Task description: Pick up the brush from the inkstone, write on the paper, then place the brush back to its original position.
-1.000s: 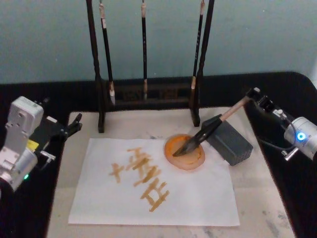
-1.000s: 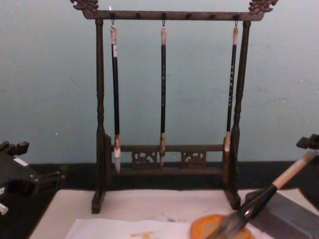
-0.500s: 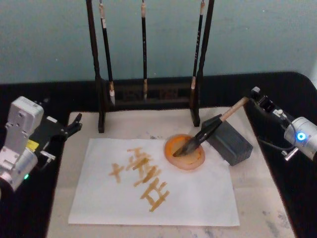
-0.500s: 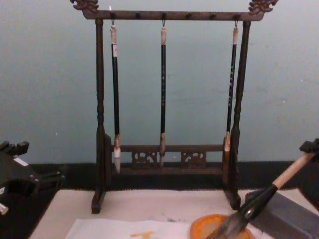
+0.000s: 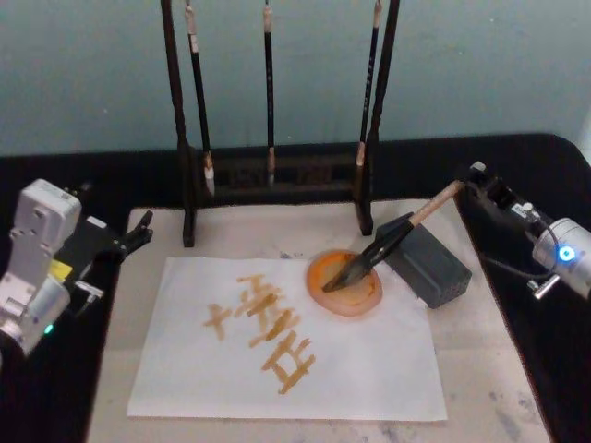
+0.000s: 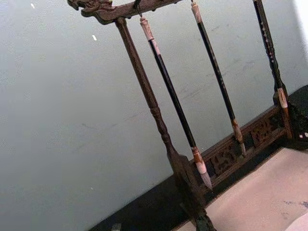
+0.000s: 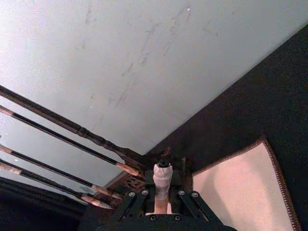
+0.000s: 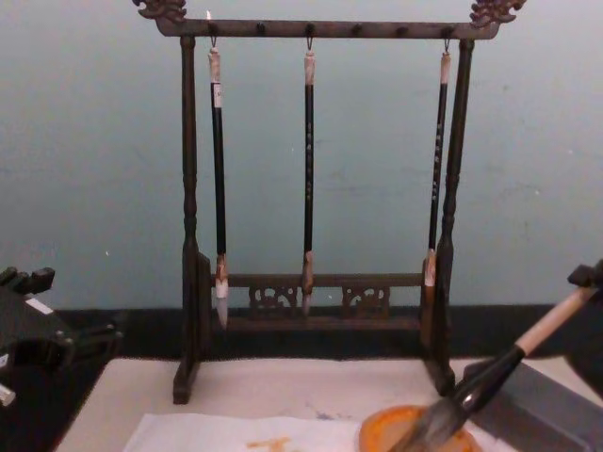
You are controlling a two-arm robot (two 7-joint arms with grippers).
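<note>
Head view: the brush (image 5: 392,238) is parked at a slant. Its bushy bristles sit down in the inkstone (image 5: 355,309), and its black ferrule leans on the edge of the grey block (image 5: 436,269), which touches the inkstone on the robot's right. The pale handle runs up and away from the inkstone toward the right gripper (image 5: 475,173), which sits right at the handle's far end. The right wrist view has the handle tip (image 7: 162,182) between that gripper's two sides, but honestly I can't tell if it's clamped on or loose.

The inkstone itself overlaps the far right part of the paper (image 5: 369,369), and the orange-yellow strokes (image 5: 263,328) are on the sheet to the inkstone's left. The paper lies on a beige felt mat (image 5: 485,369).

The left gripper (image 5: 140,233) hangs well off to the left of the inkstone, past the mat's edge over the dark tabletop (image 5: 92,175), spread open and holding nothing. Behind the inkstone stands the wooden rack (image 8: 188,235) with three slim brushes (image 8: 308,169) hanging from it.
</note>
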